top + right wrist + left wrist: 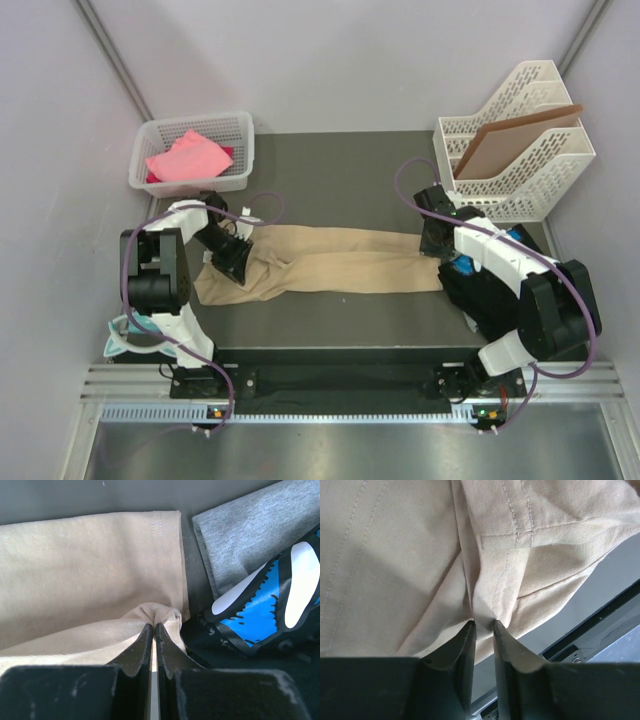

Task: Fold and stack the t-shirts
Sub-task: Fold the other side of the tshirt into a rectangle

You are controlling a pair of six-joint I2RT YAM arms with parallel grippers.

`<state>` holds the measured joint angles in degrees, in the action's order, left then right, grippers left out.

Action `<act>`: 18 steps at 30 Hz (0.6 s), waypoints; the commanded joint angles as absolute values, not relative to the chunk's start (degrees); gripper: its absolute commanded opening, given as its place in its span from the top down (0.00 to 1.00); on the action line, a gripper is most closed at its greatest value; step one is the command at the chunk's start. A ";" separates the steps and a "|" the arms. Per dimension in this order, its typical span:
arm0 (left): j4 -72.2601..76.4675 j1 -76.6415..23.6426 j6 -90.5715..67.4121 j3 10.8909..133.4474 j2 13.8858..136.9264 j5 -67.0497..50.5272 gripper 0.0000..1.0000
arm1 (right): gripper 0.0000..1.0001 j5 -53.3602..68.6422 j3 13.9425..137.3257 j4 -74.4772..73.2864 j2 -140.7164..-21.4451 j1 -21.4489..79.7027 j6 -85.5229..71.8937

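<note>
Pinching a raised fold of the tan trousers [340, 262] with the left fingers [470, 637], clamping their bunched opposite end with the right fingers [145, 637] — holding them stretched across the table [330, 175], probably to keep them flat for folding.

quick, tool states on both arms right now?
left tool: shut, pinching a fold of the tan trousers.
right tool: shut, pinching the tan trousers at their other end.

Overhead view was evenly, diffusely lit; pale walls bright, shadows soft. In the wrist views the tan trouser [395, 555] weave was sharp. The dark fingers [135, 650] along the bottom edge were soft and underexposed, with a white glare strip between them.
</note>
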<state>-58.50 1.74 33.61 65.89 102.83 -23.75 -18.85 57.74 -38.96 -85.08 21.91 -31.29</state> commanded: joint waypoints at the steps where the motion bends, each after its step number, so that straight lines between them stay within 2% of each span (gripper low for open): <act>1: -59.50 1.58 35.07 65.30 100.72 -25.58 0.76 | 1.00 -20.21 58.71 -38.05 -83.14 21.80 -31.90; 6: -59.15 1.58 34.98 64.78 101.07 -25.49 0.78 | 1.00 -20.22 59.06 -38.41 -82.97 21.80 -31.82; 12: -61.34 1.58 35.15 67.14 100.03 -26.10 1.00 | 1.00 -20.57 59.94 -39.02 -82.88 21.80 -31.55; 18: -69.33 1.58 34.63 78.56 93.45 -23.83 1.00 | 1.00 -21.01 61.52 -40.34 -82.27 21.80 -31.38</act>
<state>-63.29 1.72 34.20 69.71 101.34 -23.88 -19.25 58.17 -39.90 -85.08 21.91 -31.27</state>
